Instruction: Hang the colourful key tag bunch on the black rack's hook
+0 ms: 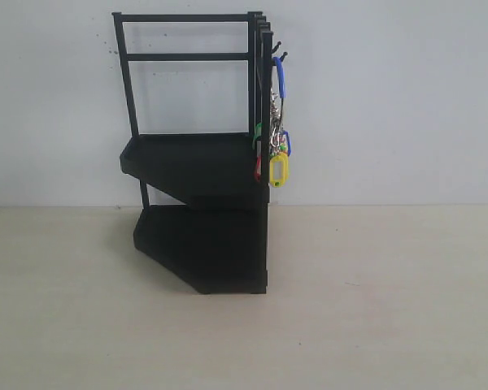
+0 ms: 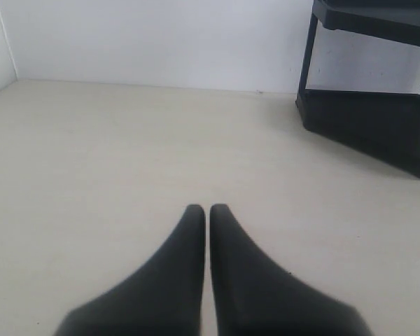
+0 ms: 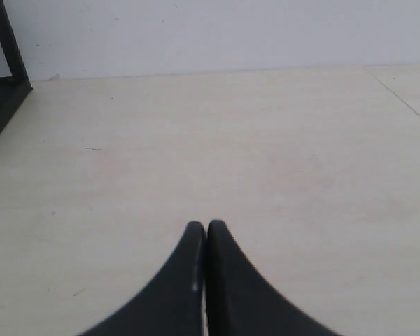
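The black rack (image 1: 197, 171) stands on the table against the white wall. From a small hook (image 1: 281, 57) on its right upright post hangs the colourful key tag bunch (image 1: 277, 154) by its blue loop (image 1: 280, 77), with yellow, green, red and blue tags showing. Neither gripper appears in the exterior view. My left gripper (image 2: 207, 208) is shut and holds nothing, well above bare table, and the rack's lower part (image 2: 378, 115) lies off to one side. My right gripper (image 3: 206, 225) is also shut and holds nothing, and a rack post and base corner (image 3: 5, 66) show at the frame's edge.
A second small hook (image 1: 275, 45) juts from the post just above and behind the one in use. The pale wooden table (image 1: 374, 309) stretches in front of and to both sides of the rack, and the white wall (image 1: 390, 97) closes off the back.
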Motion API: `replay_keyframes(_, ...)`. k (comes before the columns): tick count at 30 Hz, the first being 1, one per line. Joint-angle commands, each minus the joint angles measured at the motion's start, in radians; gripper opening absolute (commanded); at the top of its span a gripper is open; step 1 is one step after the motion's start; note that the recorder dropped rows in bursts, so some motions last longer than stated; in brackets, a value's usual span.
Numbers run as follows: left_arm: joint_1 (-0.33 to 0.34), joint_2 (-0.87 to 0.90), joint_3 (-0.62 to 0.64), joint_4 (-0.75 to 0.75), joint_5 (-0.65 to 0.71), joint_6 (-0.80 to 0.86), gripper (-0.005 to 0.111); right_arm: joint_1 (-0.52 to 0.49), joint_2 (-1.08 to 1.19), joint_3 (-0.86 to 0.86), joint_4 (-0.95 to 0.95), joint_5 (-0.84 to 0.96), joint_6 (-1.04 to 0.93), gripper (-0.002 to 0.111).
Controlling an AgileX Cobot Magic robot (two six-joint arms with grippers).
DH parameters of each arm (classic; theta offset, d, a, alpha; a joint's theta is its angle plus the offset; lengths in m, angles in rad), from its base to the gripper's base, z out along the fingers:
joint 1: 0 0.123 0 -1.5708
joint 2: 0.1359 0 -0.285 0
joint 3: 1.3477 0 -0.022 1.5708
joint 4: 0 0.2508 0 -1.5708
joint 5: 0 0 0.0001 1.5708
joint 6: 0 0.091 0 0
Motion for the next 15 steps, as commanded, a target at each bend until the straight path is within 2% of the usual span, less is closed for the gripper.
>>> replay_keyframes(1,0.003,0.004,-0.002,-0.002,-0.003,0.000,0.004,0.002,-0.006,-0.001,0.002,-0.004,0.000,0.000)
replay_keyframes(15,0.003,0.004,-0.002,-0.002,-0.003,0.000,0.004,0.002,-0.006,-0.001,0.002,-0.013,0.000,0.000)
